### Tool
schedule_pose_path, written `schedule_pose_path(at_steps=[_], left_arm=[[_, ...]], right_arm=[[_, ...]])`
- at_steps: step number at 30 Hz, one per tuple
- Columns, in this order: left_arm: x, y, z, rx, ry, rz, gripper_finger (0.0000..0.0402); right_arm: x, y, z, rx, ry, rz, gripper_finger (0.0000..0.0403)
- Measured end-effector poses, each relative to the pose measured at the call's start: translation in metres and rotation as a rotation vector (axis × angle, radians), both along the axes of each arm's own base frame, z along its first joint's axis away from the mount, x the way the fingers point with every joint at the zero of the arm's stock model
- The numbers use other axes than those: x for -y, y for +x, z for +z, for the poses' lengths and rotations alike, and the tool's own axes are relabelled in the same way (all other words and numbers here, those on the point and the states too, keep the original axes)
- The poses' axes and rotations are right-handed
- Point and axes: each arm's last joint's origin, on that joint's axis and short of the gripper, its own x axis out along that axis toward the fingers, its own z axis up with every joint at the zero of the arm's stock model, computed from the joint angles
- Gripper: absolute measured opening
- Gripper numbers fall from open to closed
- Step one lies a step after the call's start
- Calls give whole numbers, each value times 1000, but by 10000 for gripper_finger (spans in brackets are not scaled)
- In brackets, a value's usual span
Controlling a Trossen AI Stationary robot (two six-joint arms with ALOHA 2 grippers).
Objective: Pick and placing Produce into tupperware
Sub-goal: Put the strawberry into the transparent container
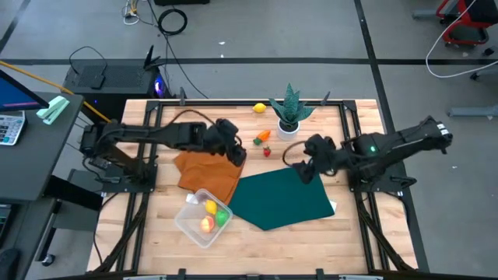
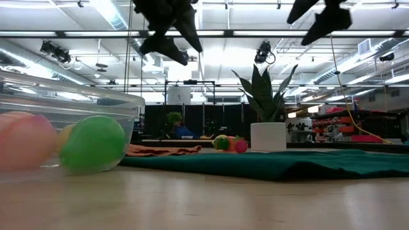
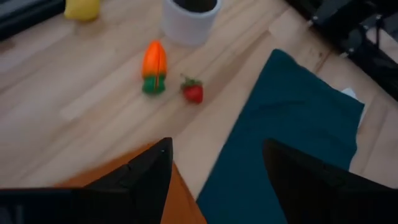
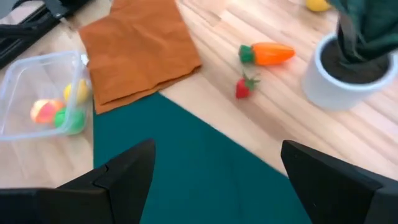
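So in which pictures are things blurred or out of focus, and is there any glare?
Low view: the tupperware and the produce inside it are near and soft; ceiling lights glare. Left wrist view: the carrot and strawberry are slightly blurred. High view: sharp, even light.

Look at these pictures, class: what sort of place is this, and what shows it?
Probably a robotics lab or workshop. Two robot arms are mounted on a wooden table with toy produce on it, cables trail over a bare concrete floor, and long strip lights hang in a big open hall.
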Motion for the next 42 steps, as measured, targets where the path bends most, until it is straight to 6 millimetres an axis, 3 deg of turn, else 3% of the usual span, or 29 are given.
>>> schedule_pose_path(at_steps=[11,20,29,34,38,42], left_arm=[[-40,2,8,86,45,58,249],[-55,-1,8,82,50,92,240],[-70,-5,7,68,39,-39,238],[-73,-6,7,62,50,-52,234],[-73,-6,7,61,51,-98,235],[-73,-6,7,50,74,-134,232]], right_arm=[[51,22,16,137,-41,188,313],[86,21,19,175,-19,131,313],[113,27,40,446,-15,77,313],[132,23,40,468,-2,-15,313],[134,22,40,469,36,37,313],[123,23,33,399,74,151,313]])
